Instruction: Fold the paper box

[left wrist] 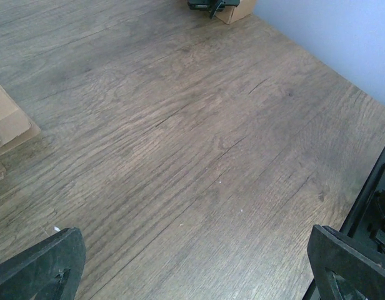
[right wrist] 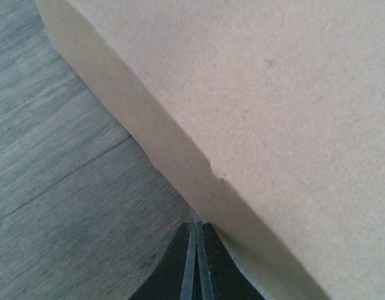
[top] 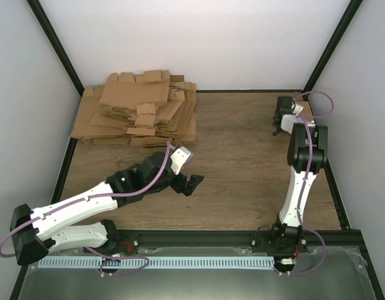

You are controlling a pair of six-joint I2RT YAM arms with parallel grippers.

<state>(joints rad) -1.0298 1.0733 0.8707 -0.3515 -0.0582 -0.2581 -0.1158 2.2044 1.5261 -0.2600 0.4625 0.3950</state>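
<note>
The paper box is a folded brown carton near the table's back right corner, and it fills most of the right wrist view. From above only a brown bit of the box shows beside the right wrist; the box also shows at the top edge of the left wrist view. My right gripper is shut, its tips pressed together against the foot of the carton's side wall, with nothing between them. The right gripper sits just left of the box. My left gripper hangs open over bare wood at mid-table, its fingers wide apart and empty.
A big pile of flat brown cardboard blanks lies at the back left, its edge showing left of the left gripper. A black frame rail borders the table on the right, and white walls close in the sides and back.
</note>
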